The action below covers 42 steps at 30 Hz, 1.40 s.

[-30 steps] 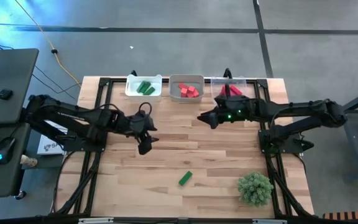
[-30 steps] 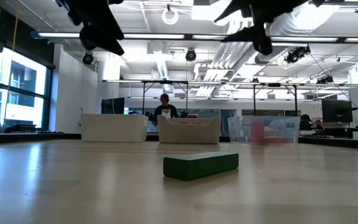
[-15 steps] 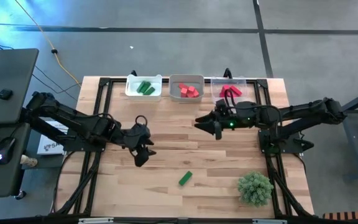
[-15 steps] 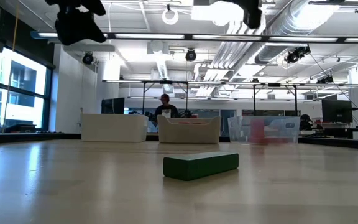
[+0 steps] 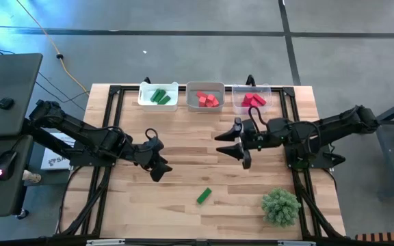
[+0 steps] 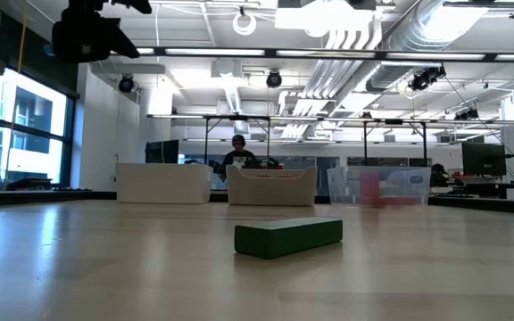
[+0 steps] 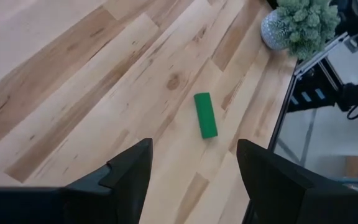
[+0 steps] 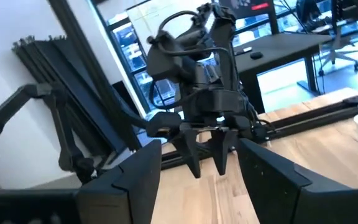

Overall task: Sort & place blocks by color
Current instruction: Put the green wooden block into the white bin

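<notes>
Hovering spread and empty, the right hand should drop squarely over the lone green block (image 5: 204, 196), fingers straddling its narrow sides; left hand spread, waiting.

A bushy green plant ball (image 5: 280, 207) sits near the surface's (image 5: 183, 147) front right corner. Three trays line the far edge: a white tray (image 5: 158, 96), a grey tray (image 5: 205, 96) and a clear tray (image 5: 252, 98). A person (image 6: 236, 153) shows beyond them.
</notes>
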Motion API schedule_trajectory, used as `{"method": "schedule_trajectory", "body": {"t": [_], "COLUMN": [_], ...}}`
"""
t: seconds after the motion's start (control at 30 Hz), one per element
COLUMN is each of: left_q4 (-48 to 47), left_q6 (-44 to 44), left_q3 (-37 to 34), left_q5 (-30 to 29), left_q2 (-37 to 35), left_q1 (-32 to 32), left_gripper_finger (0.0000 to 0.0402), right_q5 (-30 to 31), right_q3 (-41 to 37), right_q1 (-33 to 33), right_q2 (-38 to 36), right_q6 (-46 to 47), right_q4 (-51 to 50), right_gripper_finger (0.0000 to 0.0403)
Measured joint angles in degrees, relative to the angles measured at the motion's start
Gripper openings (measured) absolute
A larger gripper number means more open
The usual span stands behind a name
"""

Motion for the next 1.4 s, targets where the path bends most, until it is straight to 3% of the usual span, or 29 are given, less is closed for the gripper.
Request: {"method": "schedule_trajectory", "body": {"t": [0.37, 0.8, 1.23, 1.4], "left_q4": [0.00, 0.00, -0.02, -0.05], "left_q6": [-2.67, -2.67, -2.57, -2.47], "left_q3": [0.00, 0.00, 0.00, 0.00], "left_q5": [-0.35, -1.05, -1.95, -1.95], "left_q2": [0.00, 0.00, 0.00, 0.00], "left_q1": [0.07, 0.07, 0.09, 0.09], "left_gripper_finger": [0.0225, 0.0225, 0.0225, 0.0225], "right_q5": [-0.02, -5.52, -8.30, -11.21], "right_q3": [0.04, 0.40, 21.62, 24.91], "right_q1": [3.84, 3.96, 4.32, 5.01], "right_q2": [3.11, 11.82, 26.44, 31.74], "right_q6": [-5.82, -7.78, -20.75, -25.66], "right_q4": [-0.02, -4.70, -34.86, -38.01], "right_gripper_finger": [0.0202, 0.0202, 0.0202, 0.0202]}}
